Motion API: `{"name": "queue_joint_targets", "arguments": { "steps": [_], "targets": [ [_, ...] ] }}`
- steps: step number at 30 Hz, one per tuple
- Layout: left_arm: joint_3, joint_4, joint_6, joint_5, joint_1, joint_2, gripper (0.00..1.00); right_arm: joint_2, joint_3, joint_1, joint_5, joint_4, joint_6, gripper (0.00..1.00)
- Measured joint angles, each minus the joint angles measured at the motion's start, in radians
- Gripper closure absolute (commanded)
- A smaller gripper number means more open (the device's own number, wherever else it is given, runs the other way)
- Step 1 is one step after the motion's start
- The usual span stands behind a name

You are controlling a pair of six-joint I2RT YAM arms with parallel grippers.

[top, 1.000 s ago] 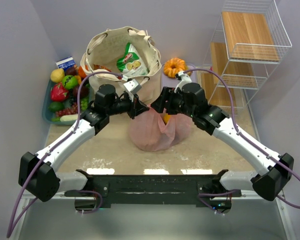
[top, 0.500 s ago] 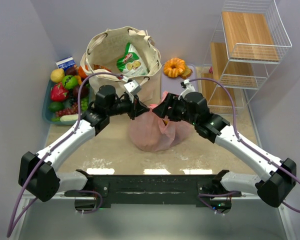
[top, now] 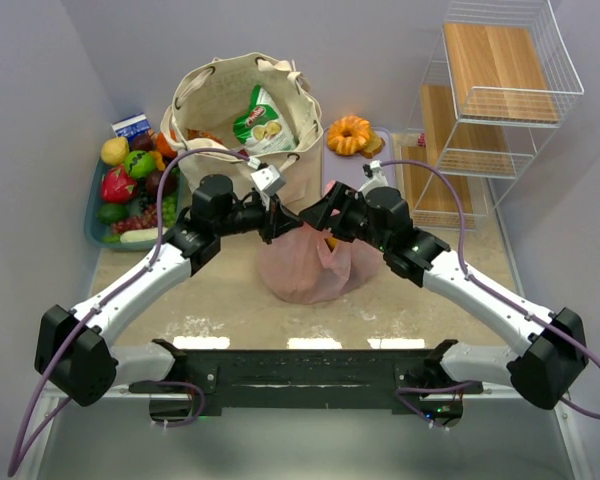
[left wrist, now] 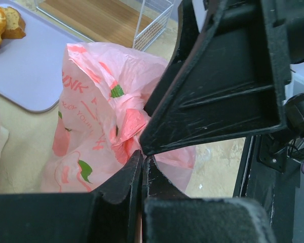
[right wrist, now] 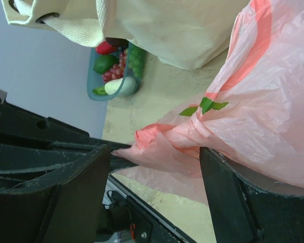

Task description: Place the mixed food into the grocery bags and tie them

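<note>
The right gripper (top: 318, 212) has turned a little since a second ago and now almost meets the left gripper (top: 276, 214) above the pink plastic bag (top: 305, 268). The bag sits mid-worktop (top: 430, 300), a sandy beige surface between grey-lilac walls. The canvas tote (top: 220, 105) and the ring cake (top: 349, 133) stand at the far side.

Left wrist view: the left gripper's jaws are pressed together, pinching a fold of the bag's top.

Right wrist view: the right gripper is spread wide, with the bag's twisted neck lying between its fingers.
</note>
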Motion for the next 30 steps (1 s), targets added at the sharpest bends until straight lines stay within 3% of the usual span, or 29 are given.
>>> {"name": "queue_joint_targets", "arguments": {
  "steps": [15,22,26,30],
  "targets": [
    [-0.018,0.018,0.003,0.018,-0.029,-0.016,1.00,0.048,-0.053,0.000,0.043,0.132,0.100,0.24],
    [-0.026,0.021,0.018,0.024,-0.054,-0.017,1.00,0.100,-0.055,0.000,0.043,0.176,0.124,0.29],
    [-0.032,0.026,0.032,0.032,-0.069,-0.017,1.00,0.104,-0.055,0.000,0.043,0.182,0.132,0.38],
    [-0.037,0.023,0.058,0.032,-0.093,-0.017,1.00,0.105,-0.058,0.000,0.045,0.185,0.136,0.54]
  ]
}}
